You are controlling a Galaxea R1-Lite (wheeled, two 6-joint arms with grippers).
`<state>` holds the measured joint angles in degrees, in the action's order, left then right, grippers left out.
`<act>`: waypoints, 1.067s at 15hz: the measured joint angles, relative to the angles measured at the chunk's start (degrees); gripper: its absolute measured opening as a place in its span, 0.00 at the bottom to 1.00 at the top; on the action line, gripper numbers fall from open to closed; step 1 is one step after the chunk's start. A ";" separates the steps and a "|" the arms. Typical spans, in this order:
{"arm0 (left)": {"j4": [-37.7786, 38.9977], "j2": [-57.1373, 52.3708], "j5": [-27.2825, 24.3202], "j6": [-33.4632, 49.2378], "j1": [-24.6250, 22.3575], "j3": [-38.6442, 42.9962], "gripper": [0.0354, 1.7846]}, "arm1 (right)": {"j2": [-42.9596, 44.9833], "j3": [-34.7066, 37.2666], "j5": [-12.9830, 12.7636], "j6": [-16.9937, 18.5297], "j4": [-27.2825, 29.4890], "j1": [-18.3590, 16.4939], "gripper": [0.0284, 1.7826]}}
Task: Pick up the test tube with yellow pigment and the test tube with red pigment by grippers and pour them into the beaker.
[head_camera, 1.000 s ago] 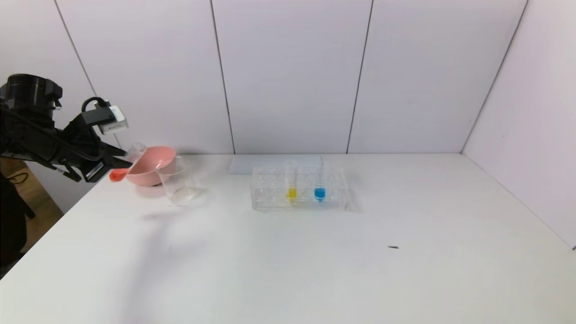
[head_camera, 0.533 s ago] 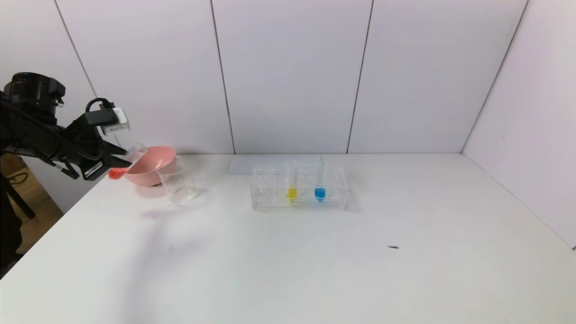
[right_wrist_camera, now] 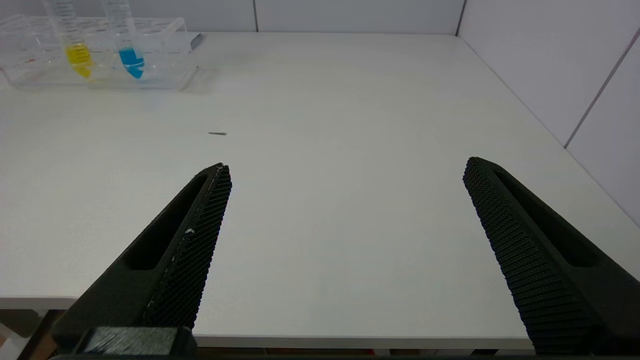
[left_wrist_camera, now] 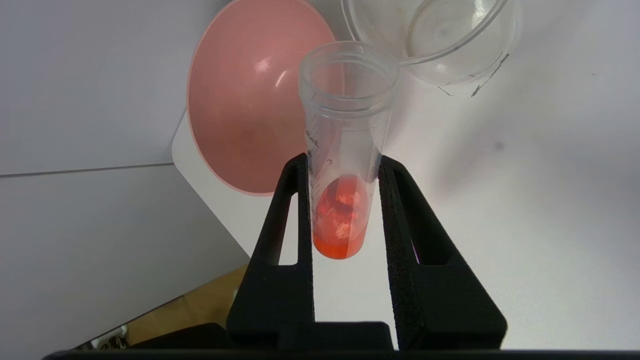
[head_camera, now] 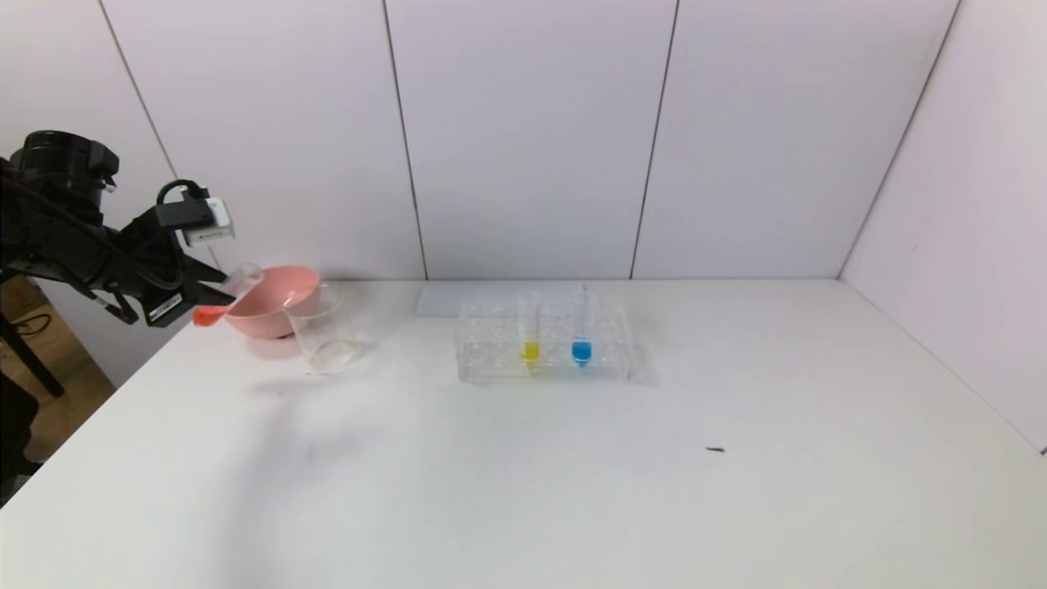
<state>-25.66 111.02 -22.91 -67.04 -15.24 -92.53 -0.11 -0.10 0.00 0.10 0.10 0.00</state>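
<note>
left end effector [left_wrist_camera: 344, 165] gripping red-pigment tube [left_wrist_camera: 342, 150], right end effector [right_wrist_camera: 345, 172] open, white table [head_camera: 523, 474], panelled walls [head_camera: 523, 139]

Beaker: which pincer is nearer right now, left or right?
Left. The left pincer holds the red test tube just beside the beaker, near the pink bowl. The right pincer hangs open at the table's near right edge, far away.

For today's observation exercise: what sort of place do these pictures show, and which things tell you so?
Probably a mock chemistry bench set up for robot practice: a clear tube rack holding tubes of yellow and blue liquid, a beaker on a plain white table, and plain panel walls around it.
</note>
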 joint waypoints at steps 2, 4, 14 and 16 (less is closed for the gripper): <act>0.00 0.28 0.09 -0.02 0.00 -0.83 0.23 | 0.01 0.00 -0.02 0.00 0.00 0.00 0.95; 0.00 0.52 0.20 -0.10 -0.05 -1.44 0.23 | 0.01 0.00 0.00 0.00 0.00 0.00 0.95; -0.05 1.33 1.57 -2.06 0.91 -3.43 0.23 | 0.00 0.00 0.00 0.01 0.00 0.00 0.95; -0.02 1.60 2.93 -2.30 1.33 -3.73 0.23 | 0.01 0.00 0.00 -0.02 0.00 0.00 0.95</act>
<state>-25.69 112.62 -19.98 -69.34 -13.91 -96.26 -0.10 -0.10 0.00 0.07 0.10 0.00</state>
